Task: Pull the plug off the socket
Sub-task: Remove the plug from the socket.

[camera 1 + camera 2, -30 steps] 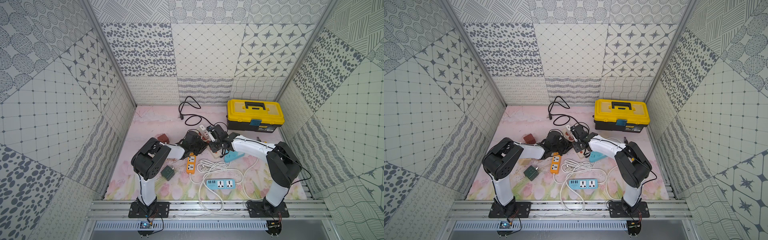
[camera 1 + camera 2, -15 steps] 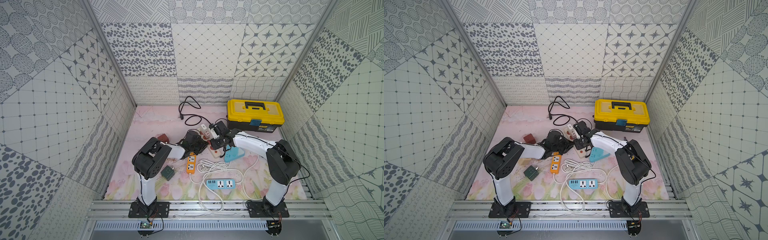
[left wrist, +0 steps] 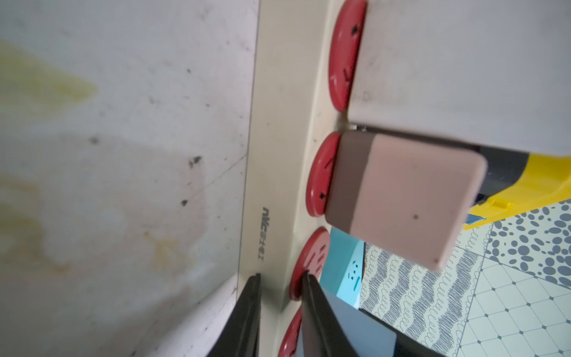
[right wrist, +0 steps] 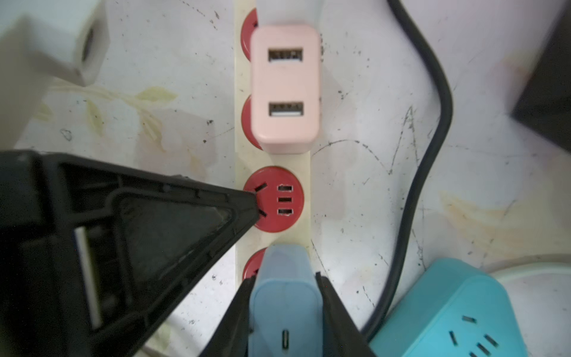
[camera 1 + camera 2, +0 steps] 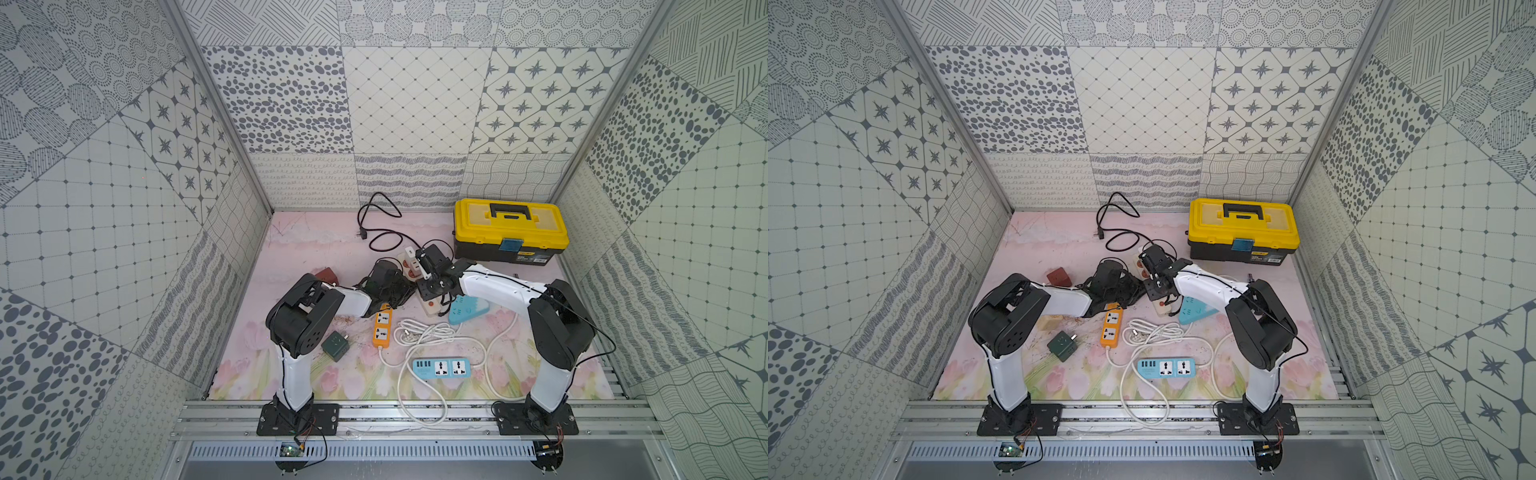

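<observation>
Blue charger plug (image 4: pixel 285 309) stands in a red socket of the cream power strip (image 4: pixel 304 173), with its small port facing up. The right gripper (image 4: pixel 285 276) has it: two black fingers (image 4: pixel 335 315) press on its two long sides, so the jaws are narrow and closed on the plug. How deep the pins sit cannot be seen.

The next red socket (image 4: pixel 279 199) on the strip is free. The left gripper (image 3: pixel 281 275) pinches the strip at this place, with one finger (image 3: pixel 312 309) on the top face at the red disc and the other low on the side wall. Its jaws are almost together, with the strip between them. After the free socket comes a pink USB charger (image 4: pixel 285 86), then a white adapter (image 3: pixel 463 68), both plugged in.

In both top views the strip (image 5: pixel 431 306) (image 5: pixel 1163 306) lies near the middle of the flowered mat (image 5: pixel 311 245), a little toward the far edge, and both arms meet over it. A black cable (image 4: pixel 432 123) runs beside the strip. A turquoise socket block (image 4: pixel 448 315) lies just beside it, on the right arm's side. A yellow toolbox (image 5: pixel 509 228) stands at the far right corner. Toward the near edge lie an orange power strip (image 5: pixel 383 328), a coil of white cable (image 5: pixel 424 334), a blue power strip (image 5: pixel 441 368) and a dark green adapter cube (image 5: pixel 334 345). A dark red cube (image 5: pixel 326 275) is near the left edge.
</observation>
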Controlling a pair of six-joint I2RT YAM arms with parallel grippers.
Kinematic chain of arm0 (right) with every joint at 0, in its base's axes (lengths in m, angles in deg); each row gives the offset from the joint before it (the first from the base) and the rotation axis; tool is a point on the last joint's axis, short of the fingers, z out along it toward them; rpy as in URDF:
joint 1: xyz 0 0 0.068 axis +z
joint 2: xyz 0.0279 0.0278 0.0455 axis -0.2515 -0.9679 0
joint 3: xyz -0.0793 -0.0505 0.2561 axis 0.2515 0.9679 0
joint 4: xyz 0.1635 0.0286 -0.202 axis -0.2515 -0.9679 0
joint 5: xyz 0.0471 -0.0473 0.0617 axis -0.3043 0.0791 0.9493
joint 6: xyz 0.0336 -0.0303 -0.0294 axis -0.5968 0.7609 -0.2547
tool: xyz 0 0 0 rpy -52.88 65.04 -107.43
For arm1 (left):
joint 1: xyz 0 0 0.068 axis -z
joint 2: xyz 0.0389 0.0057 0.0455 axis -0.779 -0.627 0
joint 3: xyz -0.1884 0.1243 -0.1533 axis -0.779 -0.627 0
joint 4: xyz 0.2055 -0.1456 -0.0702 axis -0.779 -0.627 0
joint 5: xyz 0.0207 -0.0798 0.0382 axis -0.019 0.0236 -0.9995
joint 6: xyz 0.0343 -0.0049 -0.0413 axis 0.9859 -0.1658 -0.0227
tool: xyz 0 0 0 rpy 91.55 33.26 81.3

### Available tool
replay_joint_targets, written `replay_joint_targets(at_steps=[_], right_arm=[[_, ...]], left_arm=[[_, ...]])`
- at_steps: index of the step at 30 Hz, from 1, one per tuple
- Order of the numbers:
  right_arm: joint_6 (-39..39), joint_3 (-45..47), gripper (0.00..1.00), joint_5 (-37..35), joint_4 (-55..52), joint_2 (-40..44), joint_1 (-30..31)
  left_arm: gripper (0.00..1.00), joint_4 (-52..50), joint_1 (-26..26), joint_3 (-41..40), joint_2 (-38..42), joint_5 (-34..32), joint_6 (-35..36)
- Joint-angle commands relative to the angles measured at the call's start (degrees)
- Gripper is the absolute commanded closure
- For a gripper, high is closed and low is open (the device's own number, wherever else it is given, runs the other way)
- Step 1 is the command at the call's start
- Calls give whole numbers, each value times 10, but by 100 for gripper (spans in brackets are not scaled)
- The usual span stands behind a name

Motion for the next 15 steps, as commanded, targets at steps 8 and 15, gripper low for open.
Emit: replay_joint_targets(at_steps=[8,15], right_arm=[[-33,117,76,1,144,71,58],[-51,41,77,-18,104,54,60]], left_arm=[[75,-220,-5,0,-28,-88,11],[75,-232,-5,8,-37,-92,14]])
